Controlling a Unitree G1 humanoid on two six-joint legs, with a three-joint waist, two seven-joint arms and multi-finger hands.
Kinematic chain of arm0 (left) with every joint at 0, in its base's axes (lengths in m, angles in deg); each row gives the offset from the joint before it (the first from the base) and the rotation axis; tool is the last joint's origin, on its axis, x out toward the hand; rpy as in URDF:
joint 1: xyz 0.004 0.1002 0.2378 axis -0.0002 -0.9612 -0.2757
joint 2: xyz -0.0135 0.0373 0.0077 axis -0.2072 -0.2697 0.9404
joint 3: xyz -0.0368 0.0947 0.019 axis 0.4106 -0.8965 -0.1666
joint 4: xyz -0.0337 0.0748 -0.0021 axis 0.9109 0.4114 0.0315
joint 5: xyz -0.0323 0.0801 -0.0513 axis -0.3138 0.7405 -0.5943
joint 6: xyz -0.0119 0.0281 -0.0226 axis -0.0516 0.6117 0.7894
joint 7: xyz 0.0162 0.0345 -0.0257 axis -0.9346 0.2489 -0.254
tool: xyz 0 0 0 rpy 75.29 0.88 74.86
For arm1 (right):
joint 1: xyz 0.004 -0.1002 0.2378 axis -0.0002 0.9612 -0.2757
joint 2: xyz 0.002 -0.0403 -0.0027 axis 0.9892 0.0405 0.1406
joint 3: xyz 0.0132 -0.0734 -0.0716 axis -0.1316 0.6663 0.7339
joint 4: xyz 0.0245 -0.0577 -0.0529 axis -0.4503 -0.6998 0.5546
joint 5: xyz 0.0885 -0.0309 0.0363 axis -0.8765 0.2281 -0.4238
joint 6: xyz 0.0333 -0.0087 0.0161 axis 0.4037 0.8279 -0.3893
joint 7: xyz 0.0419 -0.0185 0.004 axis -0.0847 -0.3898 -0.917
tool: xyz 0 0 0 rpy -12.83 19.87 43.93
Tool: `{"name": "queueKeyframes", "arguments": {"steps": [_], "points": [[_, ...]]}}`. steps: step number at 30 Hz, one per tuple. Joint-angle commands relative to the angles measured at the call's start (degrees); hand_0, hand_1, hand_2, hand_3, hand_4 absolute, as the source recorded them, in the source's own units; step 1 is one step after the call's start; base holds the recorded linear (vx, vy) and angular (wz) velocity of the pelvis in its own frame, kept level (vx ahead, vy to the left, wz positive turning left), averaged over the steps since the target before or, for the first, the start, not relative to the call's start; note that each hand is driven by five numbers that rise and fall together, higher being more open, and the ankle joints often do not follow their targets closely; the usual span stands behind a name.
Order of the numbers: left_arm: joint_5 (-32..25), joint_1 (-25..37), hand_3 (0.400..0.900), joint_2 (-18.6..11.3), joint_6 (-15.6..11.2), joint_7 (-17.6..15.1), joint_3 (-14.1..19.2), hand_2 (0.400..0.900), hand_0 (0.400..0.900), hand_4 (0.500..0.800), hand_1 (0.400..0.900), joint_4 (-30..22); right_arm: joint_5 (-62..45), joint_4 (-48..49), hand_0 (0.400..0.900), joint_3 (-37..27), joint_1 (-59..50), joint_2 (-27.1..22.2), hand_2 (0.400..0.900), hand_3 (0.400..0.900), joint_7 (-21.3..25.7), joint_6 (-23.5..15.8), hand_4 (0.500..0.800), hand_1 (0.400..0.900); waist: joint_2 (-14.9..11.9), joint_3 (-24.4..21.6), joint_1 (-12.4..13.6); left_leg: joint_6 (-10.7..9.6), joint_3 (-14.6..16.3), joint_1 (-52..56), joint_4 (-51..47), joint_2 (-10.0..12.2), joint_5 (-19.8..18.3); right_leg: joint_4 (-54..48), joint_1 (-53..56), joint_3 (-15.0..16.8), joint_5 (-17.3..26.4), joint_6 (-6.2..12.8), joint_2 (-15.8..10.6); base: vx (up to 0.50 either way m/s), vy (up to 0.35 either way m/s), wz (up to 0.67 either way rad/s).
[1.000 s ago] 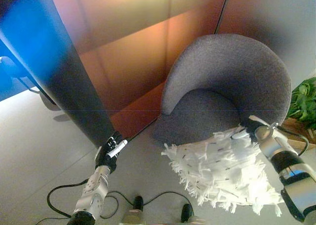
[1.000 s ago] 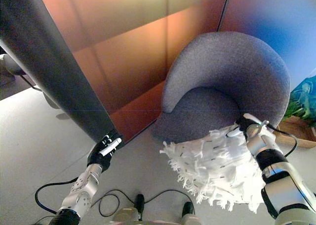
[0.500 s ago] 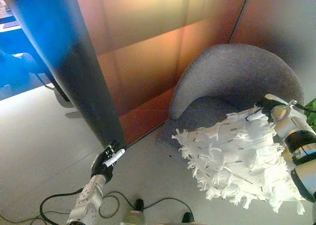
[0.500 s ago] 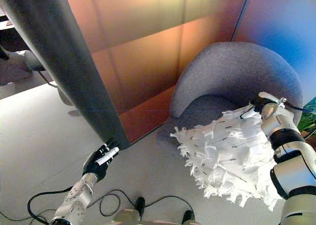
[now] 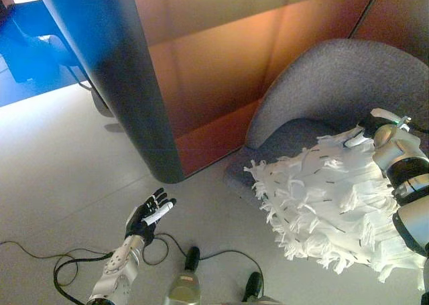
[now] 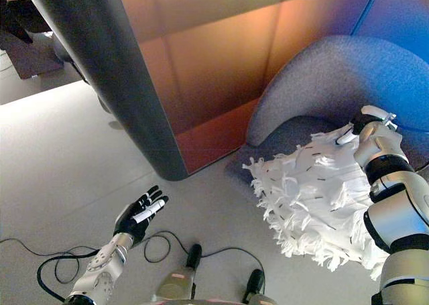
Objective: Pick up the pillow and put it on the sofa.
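A white fringed pillow hangs in front of the seat of a round grey armchair, over its front edge. My right hand is shut on the pillow's upper right corner and holds it up. My left hand is open and empty, low over the floor at the lower left, well apart from the pillow. The pillow covers part of the chair's seat.
A thick dark grey column stands on the floor at the left. An orange-brown wall panel runs behind the column and the chair. Pale floor stretches to the left.
The camera has shifted, so the whole scene sits further right. The pillow hangs higher against the chair's seat than before. My left hand stays open.
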Motion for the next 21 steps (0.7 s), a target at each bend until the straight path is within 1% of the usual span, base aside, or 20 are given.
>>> {"name": "queueKeyframes", "arguments": {"steps": [1,2,3,4,6,9,14,17,21], "points": [[-1.2,7.1,0.9,-3.9,-7.2,-1.1,-4.1,0.9,0.9,0.8,0.9,-7.7,0.5,-2.0,0.4,6.1,-19.8,-5.7,0.4,0.4,12.6,2.6,0.5,0.4,-1.1,0.2,1.8,-2.5,-2.4,-0.2,-0.4,4.2,-2.1,0.0,-2.2,3.3,1.7,5.54,-4.9,-0.14,0.017,-0.01],[-1.5,7.4,0.9,-4.0,-7.4,-1.3,-4.3,0.9,0.9,0.8,0.9,-7.7,-0.5,-2.5,0.4,6.2,-20.4,-5.5,0.4,0.4,14.5,2.8,0.5,0.4,-0.9,0.5,1.8,-2.4,-2.5,-0.7,-0.4,4.1,-1.9,0.0,-2.6,3.3,1.7,5.52,-4.9,-0.13,0.024,-0.02],[-1.8,7.7,0.9,-3.9,-7.6,-1.7,-4.4,0.9,0.9,0.8,0.9,-7.9,-1.2,-2.7,0.71,5.8,-20.8,-5.1,0.71,0.71,16.7,3.0,0.686,0.71,-0.6,0.8,1.8,-2.4,-2.4,-1.2,-0.4,4.0,-1.8,0.0,-3.0,3.2,1.8,5.51,-4.9,-0.11,0.021,-0.01],[-2.0,8.0,0.9,-4.0,-7.8,-1.9,-4.6,0.9,0.9,0.8,0.9,-8.0,-1.2,-2.9,0.9,5.4,-21.1,-5.0,0.9,0.9,17.4,3.1,0.8,0.9,-0.4,1.0,1.8,-2.4,-2.5,-1.6,-0.4,3.9,-1.7,0.0,-3.3,3.2,1.9,5.52,-5.0,-0.1,0.019,0.0],[-2.3,8.3,0.9,-4.0,-8.1,-2.2,-4.9,0.9,0.9,0.8,0.9,-8.3,-1.0,-3.4,0.9,6.0,-21.7,-4.8,0.9,0.9,18.6,3.8,0.8,0.9,0.0,1.5,1.9,-2.3,-2.4,-2.3,-0.4,3.7,-1.4,0.0,-3.8,3.0,2.0,5.49,-5.0,-0.08,0.027,0.01],[-2.8,8.1,0.9,-4.3,-8.2,-2.4,-5.1,0.9,0.9,0.8,0.9,-9.0,-0.2,-3.4,0.9,6.5,-22.1,-5.1,0.9,0.9,19.6,3.7,0.8,0.9,0.2,1.5,1.8,-2.2,-2.3,-2.6,-0.4,3.2,-1.3,0.1,-4.0,2.9,2.1,5.55,-5.1,-0.02,0.036,0.01],[-2.8,7.6,0.9,-4.6,-7.4,-2.4,-5.2,0.9,0.9,0.8,0.9,-9.9,0.7,-3.7,0.9,6.1,-21.3,-6.0,0.9,0.9,20.2,3.6,0.8,0.9,-0.3,0.8,1.8,-2.3,-1.6,-2.1,-0.4,3.1,-1.4,0.1,-3.6,2.7,2.0,5.69,-5.4,0.02,0.004,0.02],[-2.8,7.3,0.9,-4.9,-7.4,-2.1,-5.1,0.9,0.9,0.8,0.9,-9.6,1.3,-3.5,0.9,5.4,-20.5,-6.4,0.9,0.9,19.7,3.4,0.8,0.9,-0.6,0.4,1.7,-2.4,-1.3,-1.7,-0.4,3.2,-1.6,0.1,-3.2,2.7,2.0,5.75,-5.4,0.01,-0.004,0.01],[-2.6,7.3,0.9,-5.2,-6.6,-1.6,-4.7,0.9,0.9,0.8,0.9,-9.6,1.8,-3.4,0.9,4.9,-19.6,-6.4,0.9,0.9,19.3,3.7,0.8,0.9,-1.0,-0.1,1.6,-2.4,-1.0,-0.9,-0.4,3.3,-1.9,0.1,-2.6,2.8,1.9,5.85,-5.5,0.02,-0.008,0.0]]}}
